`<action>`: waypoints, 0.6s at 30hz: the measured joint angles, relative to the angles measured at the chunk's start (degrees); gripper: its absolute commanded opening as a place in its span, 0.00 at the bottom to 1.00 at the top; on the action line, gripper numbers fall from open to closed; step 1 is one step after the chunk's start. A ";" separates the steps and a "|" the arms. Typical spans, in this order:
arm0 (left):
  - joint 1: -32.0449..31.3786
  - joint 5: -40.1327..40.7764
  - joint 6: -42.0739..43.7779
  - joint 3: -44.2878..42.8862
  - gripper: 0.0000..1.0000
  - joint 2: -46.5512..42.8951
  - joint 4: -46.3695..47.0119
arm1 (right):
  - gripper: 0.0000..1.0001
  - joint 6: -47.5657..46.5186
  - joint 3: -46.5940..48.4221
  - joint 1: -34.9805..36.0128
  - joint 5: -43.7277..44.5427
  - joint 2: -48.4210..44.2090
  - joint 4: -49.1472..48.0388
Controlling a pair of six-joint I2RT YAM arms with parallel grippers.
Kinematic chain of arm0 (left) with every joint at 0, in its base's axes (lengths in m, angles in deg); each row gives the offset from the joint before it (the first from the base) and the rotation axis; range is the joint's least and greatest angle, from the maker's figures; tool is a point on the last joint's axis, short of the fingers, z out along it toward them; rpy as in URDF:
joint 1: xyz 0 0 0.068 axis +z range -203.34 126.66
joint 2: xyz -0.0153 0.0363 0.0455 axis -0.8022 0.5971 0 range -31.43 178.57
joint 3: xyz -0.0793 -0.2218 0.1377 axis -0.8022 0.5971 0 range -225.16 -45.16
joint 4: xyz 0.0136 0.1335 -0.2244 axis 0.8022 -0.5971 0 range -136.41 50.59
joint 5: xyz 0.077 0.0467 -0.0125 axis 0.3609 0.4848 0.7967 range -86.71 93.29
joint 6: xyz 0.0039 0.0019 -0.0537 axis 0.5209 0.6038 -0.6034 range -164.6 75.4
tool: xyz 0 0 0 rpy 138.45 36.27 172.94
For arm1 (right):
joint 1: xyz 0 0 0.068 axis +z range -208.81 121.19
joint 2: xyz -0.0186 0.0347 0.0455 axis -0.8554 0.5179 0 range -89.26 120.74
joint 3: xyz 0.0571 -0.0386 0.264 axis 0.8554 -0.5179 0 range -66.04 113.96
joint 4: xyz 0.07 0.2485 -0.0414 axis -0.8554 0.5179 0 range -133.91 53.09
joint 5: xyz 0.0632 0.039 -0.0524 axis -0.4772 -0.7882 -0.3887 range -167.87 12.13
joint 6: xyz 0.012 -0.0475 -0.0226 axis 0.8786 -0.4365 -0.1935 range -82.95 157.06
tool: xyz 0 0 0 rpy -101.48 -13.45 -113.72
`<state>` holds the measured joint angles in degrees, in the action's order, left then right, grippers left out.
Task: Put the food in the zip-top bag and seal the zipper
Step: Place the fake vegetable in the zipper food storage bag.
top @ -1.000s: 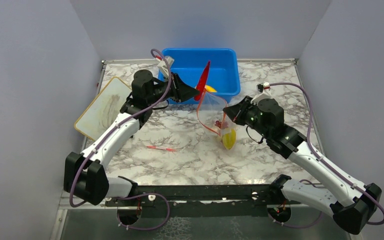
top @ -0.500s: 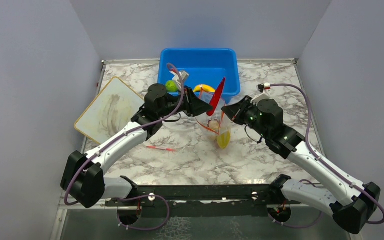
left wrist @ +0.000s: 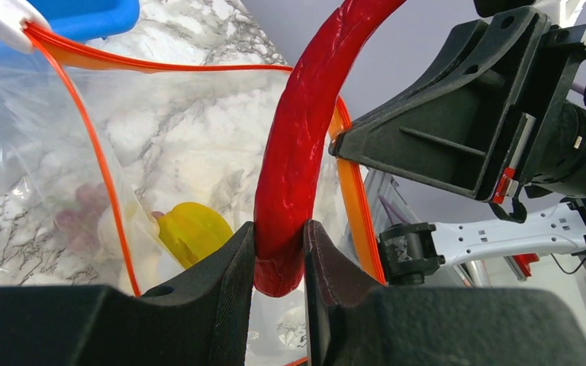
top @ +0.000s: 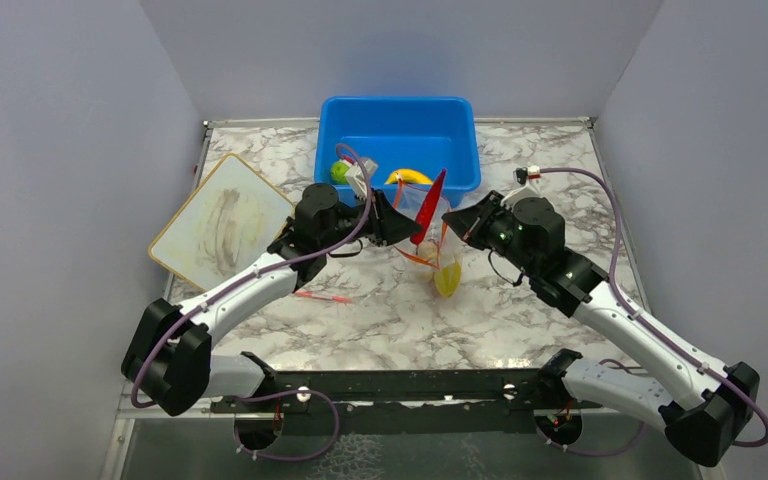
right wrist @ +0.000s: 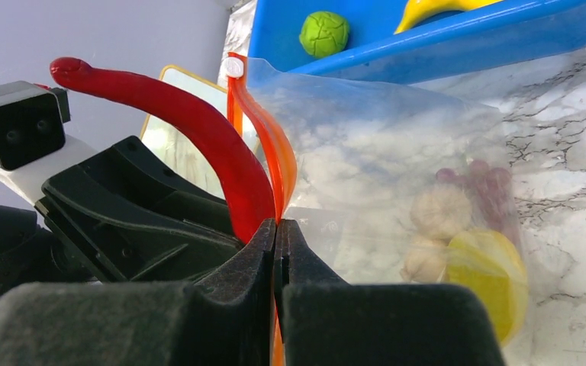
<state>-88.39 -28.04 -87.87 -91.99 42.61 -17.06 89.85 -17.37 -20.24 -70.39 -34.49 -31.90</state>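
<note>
Soft, even light from above leaves only faint shadows on the tabletop, pale sheen on the bag and chili, and blurred close-up fingers in both wrist views.

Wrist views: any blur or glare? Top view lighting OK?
Left wrist: chili sharp with glossy highlights; left tool's fingers soft and near-black. Right wrist: bag film hazes the food inside; small green cabbage fairly sharp; right tool's fingers blurred. Top: even soft light, faint shadows on the table, no blowout.
</note>
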 measured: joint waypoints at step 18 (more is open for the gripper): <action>-0.33 0.76 0.44 0.90 0.62 -2.97 1.16 | 0.01 0.48 0.00 0.00 0.61 0.33 -0.37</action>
<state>-88.71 -27.28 -87.43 -91.09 39.64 -15.90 90.33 -17.37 -20.24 -69.78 -34.17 -32.27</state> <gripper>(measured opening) 0.612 0.012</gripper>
